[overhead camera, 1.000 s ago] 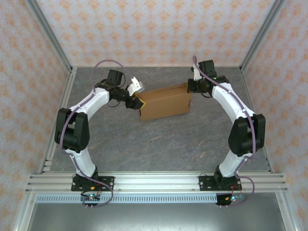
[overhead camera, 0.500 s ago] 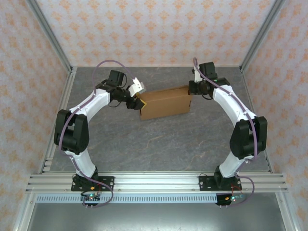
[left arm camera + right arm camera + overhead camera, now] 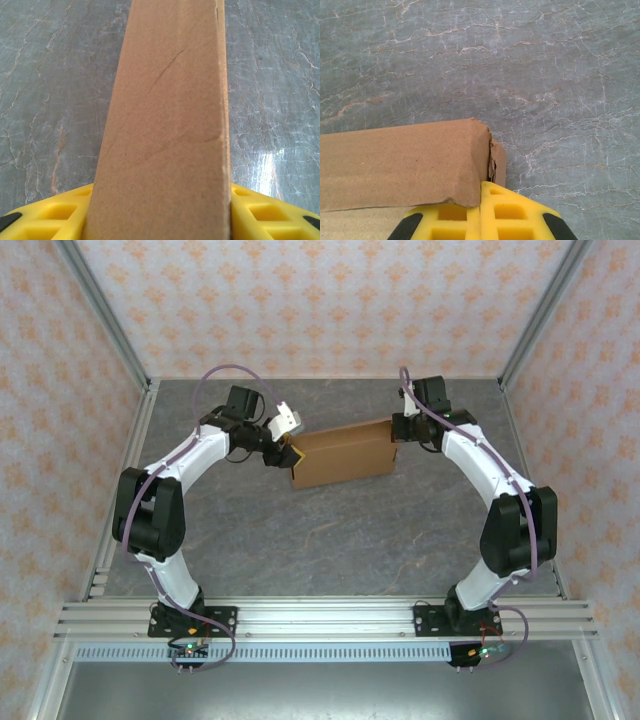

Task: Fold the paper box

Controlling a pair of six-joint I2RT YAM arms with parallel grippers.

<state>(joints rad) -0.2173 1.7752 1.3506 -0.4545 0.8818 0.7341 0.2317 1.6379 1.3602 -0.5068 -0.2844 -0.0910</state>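
**Item 1: paper box** (image 3: 342, 453). Plain brown cardboard in a shallow rectangular form. It sits over the far half of the tabletop (image 3: 330, 540), between the two grippers, with its long axis slightly slanted and its right end farther back. In the left wrist view a narrow side face runs straight away from the camera, marked by a faint diagonal crease.

**Item 2: left gripper** (image 3: 286, 447). At the box's left end. Its yellow fingers (image 3: 45, 217) stand partway apart, one on each side of the cardboard and touching it, clamping the box's end wall.

**Item 3: right gripper** (image 3: 396, 430). At the box's far right corner. Its yellow fingers (image 3: 512, 215) are pressed together with the box's cardboard edge between them, and their tips touch the rounded cardboard corner (image 3: 470, 150).

**Item 4: tabletop.** Grey, marble-veined surface.
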